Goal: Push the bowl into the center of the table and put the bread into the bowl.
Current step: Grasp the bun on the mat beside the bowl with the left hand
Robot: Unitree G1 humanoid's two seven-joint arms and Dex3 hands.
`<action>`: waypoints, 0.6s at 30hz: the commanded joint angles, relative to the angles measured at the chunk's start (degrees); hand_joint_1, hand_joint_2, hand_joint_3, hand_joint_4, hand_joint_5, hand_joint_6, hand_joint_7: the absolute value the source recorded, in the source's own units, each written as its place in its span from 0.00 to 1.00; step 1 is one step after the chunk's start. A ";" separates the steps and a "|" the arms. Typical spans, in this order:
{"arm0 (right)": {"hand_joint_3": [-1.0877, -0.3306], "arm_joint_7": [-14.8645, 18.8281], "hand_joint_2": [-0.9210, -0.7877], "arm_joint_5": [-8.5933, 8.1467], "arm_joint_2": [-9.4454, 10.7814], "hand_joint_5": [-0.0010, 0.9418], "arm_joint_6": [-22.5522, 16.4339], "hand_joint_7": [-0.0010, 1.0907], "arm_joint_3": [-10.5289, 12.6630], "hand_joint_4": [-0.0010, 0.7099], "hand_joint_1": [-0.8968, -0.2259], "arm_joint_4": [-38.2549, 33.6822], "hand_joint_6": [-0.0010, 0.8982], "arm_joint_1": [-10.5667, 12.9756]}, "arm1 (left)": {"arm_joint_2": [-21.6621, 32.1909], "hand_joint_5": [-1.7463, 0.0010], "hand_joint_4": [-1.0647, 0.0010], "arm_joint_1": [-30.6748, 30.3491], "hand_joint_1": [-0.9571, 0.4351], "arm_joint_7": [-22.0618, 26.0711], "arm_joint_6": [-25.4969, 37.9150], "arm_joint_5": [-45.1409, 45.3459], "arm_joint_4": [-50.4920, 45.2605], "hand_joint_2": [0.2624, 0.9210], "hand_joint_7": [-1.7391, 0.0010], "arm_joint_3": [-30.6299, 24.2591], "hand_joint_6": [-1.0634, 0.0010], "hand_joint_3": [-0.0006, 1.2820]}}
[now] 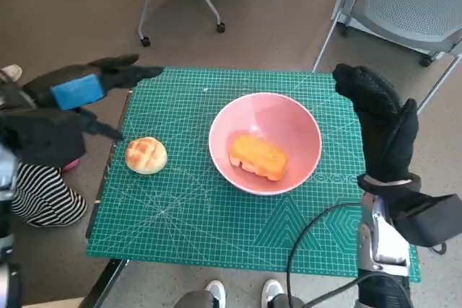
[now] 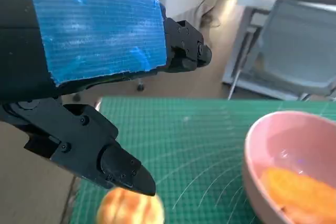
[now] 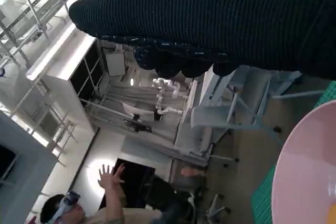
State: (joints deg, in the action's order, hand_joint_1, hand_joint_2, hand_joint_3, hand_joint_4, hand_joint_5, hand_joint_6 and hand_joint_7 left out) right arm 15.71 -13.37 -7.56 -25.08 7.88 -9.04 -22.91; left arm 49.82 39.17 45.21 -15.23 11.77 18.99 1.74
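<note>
While both hands hang off to the sides, this is how the table looks from where I stand.

Bowl: the pink bowl (image 1: pixel 265 142) is round, smooth and glossy, sitting upright near the middle of the green cutting mat (image 1: pixel 180 214); its rim also shows in the left wrist view (image 2: pixel 252 145) and the right wrist view (image 3: pixel 294 171).

Bread in bowl: an orange, oblong loaf piece (image 1: pixel 258 156) lies on the bowl's floor, its long axis running from the far left down toward the near right; soft-looking, with a paler lower edge.

Bread on mat: a round bun (image 1: pixel 146 155), golden with a crackled, cross-scored crust, rests on the mat left of the bowl, apart from it.

Left hand: the left hand (image 1: pixel 83 95) hovers over the mat's left edge just beyond the bun, fingers apart and stretched forward, holding nothing.

Right hand: the right hand (image 1: pixel 379 117) in its knitted glove stands beside the bowl's right side, not touching it, fingers extended and empty.

Mat: flat, printed with a fine white grid and diagonals.

Person: striped clothing (image 1: pixel 40 196) shows by the table's left side.
</note>
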 commanded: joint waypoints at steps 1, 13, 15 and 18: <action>0.52 0.77 0.00 -0.57 0.39 0.00 0.56 0.48 -0.48 0.30 0.30 -1.38 0.11 -0.30 | 1.23 1.00 0.99 -2.17 0.50 0.41 0.61 -0.46 -0.08 0.65 0.99 -0.18 0.79 0.00; 0.50 2.21 0.00 -0.86 -0.24 0.00 0.73 0.49 -0.90 0.28 0.30 -1.74 0.10 -0.48 | -0.90 1.00 0.99 -4.23 0.55 -0.99 2.59 4.84 3.56 0.67 1.00 5.06 0.82 0.00; 0.50 2.34 0.00 -0.88 -0.35 0.00 0.78 0.49 -0.86 0.28 0.30 -1.75 0.10 -0.41 | -1.59 1.00 0.99 -4.13 0.56 -1.01 3.50 5.71 3.62 0.67 1.00 6.10 0.82 0.00; 0.50 2.51 0.00 -0.98 -0.45 0.00 0.90 0.50 -0.80 0.28 0.30 -1.69 0.10 -0.29 | -2.31 1.00 0.99 -4.00 0.59 -1.07 4.18 6.43 3.91 0.68 1.00 7.13 0.82 0.00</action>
State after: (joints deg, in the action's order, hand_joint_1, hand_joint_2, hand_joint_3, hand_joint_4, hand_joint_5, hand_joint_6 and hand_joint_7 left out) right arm 17.61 -13.76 -7.75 -25.09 6.97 -10.12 -23.92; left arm 48.26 35.25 44.65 -11.81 17.30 22.40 7.81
